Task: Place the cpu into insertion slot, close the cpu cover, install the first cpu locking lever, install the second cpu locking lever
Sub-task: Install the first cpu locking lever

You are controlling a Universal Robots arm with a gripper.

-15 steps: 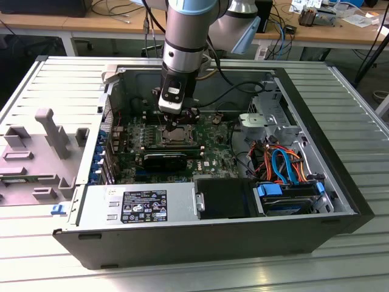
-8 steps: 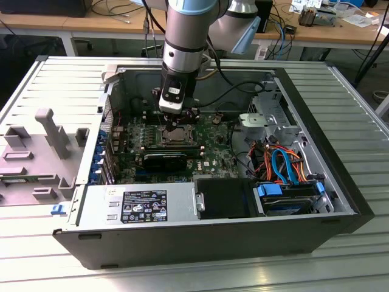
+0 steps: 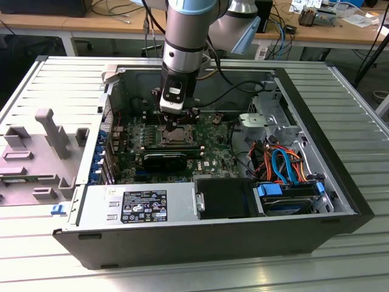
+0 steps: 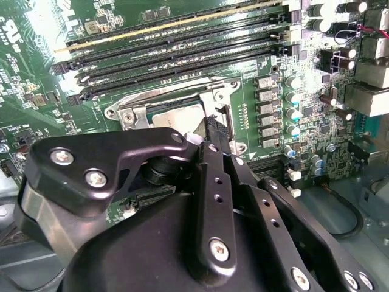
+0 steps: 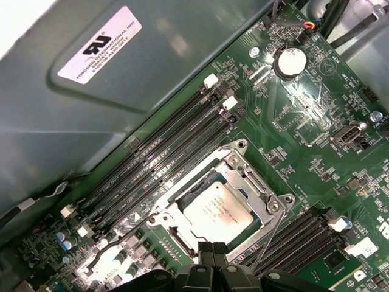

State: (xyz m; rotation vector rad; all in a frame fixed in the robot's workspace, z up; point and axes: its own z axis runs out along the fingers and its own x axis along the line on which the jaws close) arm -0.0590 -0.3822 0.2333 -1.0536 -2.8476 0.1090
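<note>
Currently, my gripper (image 5: 210, 249) hangs just above one edge of the insertion slot (image 5: 238, 153). My jaws are clenched tip to tip with nothing between them. The second wrist view shows the gripper (image 4: 209, 131) at that same edge, close over the slot's metal rim.

The cpu (image 5: 216, 210) is seated flat inside the insertion slot with its grey top facing up. The cpu cover (image 5: 258, 198) lies down around it, and the chip shows through the square cut-out.

A wire lever (image 5: 118, 240) runs outward from the slot corner nearest the memory slots (image 5: 164, 164). A second wire lever (image 5: 270, 234) runs along the slot's opposite side. I cannot tell whether either is latched.

In the exterior view, my gripper (image 3: 176, 118) stands upright over the slot on the motherboard (image 3: 213, 131), inside the open computer case (image 3: 200, 243).
</note>
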